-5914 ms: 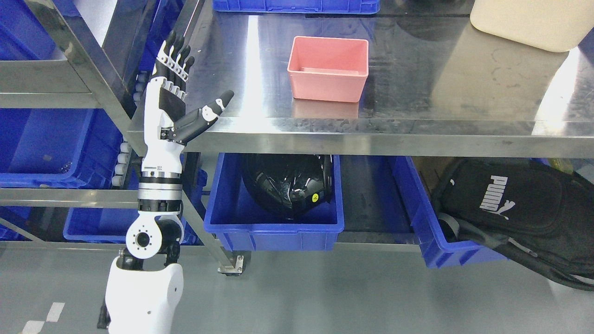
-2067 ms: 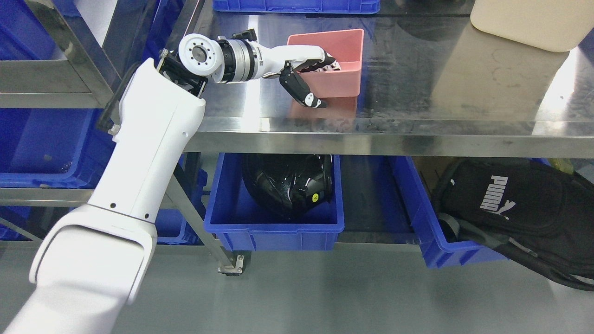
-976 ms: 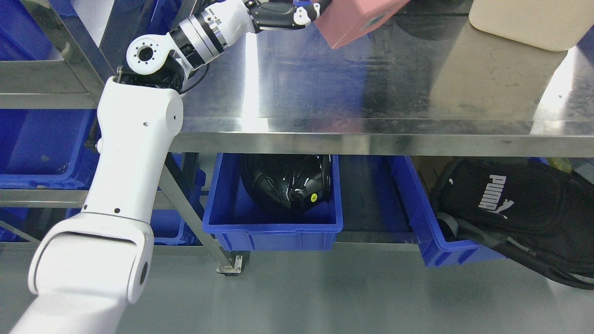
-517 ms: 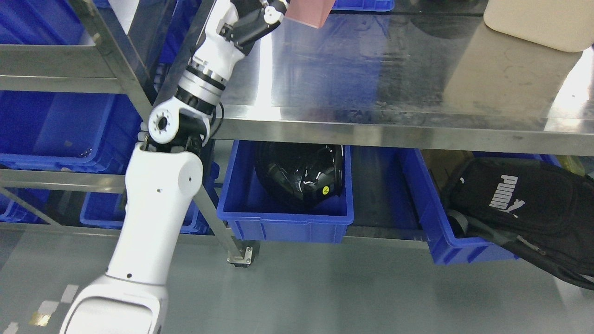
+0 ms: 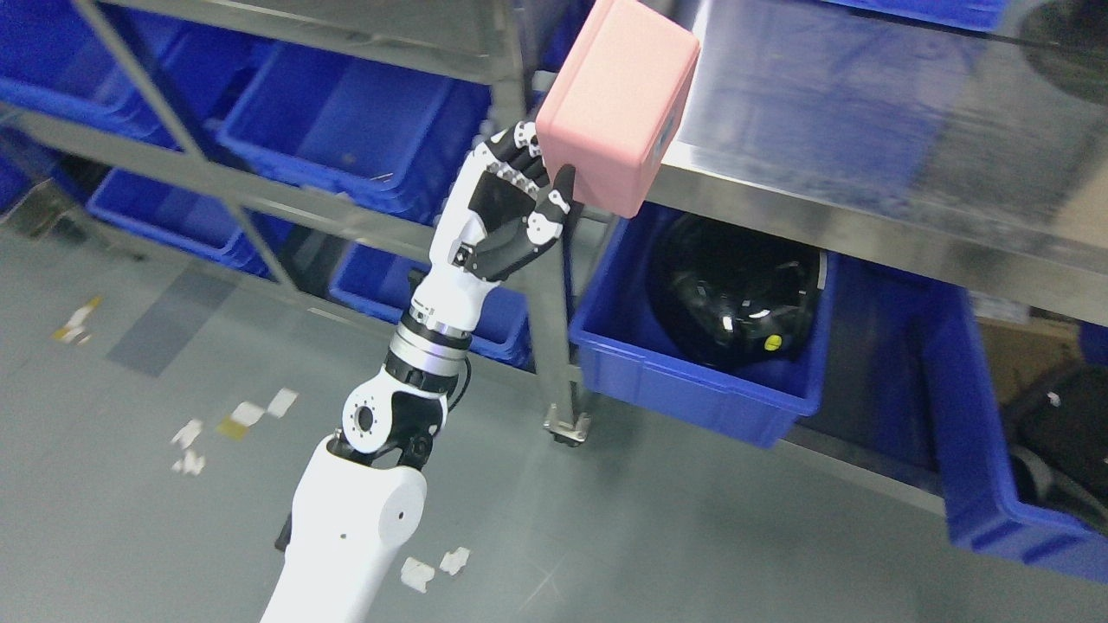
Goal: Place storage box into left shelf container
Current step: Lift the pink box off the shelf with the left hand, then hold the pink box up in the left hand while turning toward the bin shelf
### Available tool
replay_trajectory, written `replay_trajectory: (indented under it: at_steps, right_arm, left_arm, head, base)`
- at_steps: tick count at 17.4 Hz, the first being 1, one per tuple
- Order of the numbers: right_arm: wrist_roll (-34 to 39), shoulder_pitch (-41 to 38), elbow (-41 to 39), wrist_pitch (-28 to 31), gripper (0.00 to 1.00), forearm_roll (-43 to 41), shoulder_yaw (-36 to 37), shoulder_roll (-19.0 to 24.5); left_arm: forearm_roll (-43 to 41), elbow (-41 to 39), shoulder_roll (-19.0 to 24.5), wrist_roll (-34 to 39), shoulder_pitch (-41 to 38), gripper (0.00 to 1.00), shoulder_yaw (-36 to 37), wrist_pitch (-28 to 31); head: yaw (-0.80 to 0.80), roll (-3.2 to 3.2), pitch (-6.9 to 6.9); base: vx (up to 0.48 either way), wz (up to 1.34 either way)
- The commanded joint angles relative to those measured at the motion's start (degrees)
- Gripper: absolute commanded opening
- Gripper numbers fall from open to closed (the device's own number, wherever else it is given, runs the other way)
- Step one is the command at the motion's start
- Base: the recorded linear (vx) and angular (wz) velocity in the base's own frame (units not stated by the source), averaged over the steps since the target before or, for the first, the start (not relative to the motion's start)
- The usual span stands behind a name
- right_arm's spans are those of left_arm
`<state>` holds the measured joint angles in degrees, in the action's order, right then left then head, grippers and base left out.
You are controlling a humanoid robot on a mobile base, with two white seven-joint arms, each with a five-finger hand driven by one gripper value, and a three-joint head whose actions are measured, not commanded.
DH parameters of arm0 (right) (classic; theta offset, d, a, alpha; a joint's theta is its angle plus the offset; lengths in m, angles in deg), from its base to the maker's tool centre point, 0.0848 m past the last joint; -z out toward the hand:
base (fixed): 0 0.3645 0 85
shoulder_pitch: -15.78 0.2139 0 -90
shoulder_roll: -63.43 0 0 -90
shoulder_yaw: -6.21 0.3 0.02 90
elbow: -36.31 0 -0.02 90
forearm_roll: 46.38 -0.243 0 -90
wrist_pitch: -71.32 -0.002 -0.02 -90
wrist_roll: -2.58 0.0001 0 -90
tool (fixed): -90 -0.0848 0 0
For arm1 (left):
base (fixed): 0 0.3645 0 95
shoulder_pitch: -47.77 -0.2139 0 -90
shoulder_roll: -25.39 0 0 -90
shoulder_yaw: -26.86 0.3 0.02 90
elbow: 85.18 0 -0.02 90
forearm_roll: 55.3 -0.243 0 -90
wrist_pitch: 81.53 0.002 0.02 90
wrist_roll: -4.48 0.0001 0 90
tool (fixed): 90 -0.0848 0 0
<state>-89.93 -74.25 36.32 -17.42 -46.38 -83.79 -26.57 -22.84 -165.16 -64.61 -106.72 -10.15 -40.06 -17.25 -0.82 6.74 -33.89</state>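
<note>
The pink storage box (image 5: 619,99) is in the air, tipped so its closed bottom faces me, in front of the steel table's left corner. My left hand (image 5: 530,195) is shut on its lower left rim, thumb on the outside and the other fingers hidden behind the wall. The arm rises from the bottom edge left of the middle. To the left stands the steel shelf with blue containers; the nearest one on the upper level (image 5: 346,130) lies left of and a little below the box. My right arm is out of view.
A shelf post (image 5: 541,285) stands just behind my hand. Under the steel table (image 5: 866,173) a blue bin (image 5: 684,381) holds a black helmet (image 5: 736,298). Another blue bin (image 5: 987,484) sits at the right. More blue containers (image 5: 147,199) fill the lower shelf.
The camera has swung left and tilted, bringing the left shelf into view. My left hand has carried the pink box off the tabletop and leftward past the table's corner.
</note>
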Motion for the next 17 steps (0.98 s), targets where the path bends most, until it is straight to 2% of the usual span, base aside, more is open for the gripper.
replay_trajectory:
  at_steps: [1,5,9,13,17]
  right_arm:
    - [0.05,-0.50,-1.00,-0.03,1.00,0.09,0.27,-1.00]
    - [0.05,-0.50,-1.00,-0.03,1.00,0.09,0.27,-1.00]
    - [0.05,-0.50,-1.00,-0.03,1.00,0.09,0.27,-1.00]
    - [0.05,-0.50,-1.00,-0.03,1.00,0.09,0.27,-1.00]
    - [0.05,-0.50,-1.00,-0.03,1.00,0.09,0.27,-1.00]
  left_arm:
    - [0.14,-10.37,1.00,-0.07,-9.13,0.01,1.45,-0.65]
    - [0.14,-10.37,1.00,-0.16,-10.54,0.01,-0.66,-1.26]
    - [0.14,-10.37,1.00,-0.24,-12.21,0.01,-3.04,-1.79]
    - [0.14,-10.37,1.00,-0.33,-13.70,0.01,-3.22,-2.49]
    - [0.14,-10.29,1.00,-0.42,-15.20,0.01,-3.22,-2.49]
  head:
    - [0.00,0.00,0.00]
    - [0.00,0.00,0.00]
    - [0.00,0.00,-0.05]
    - [0.00,0.00,-0.04]
    - [0.00,0.00,-0.04]
  base:
    - [-0.091,1.07]
    - [-0.025,1.26]
    - [0.140,1.26]
    - [0.296,1.08]
    - [0.347,0.56]
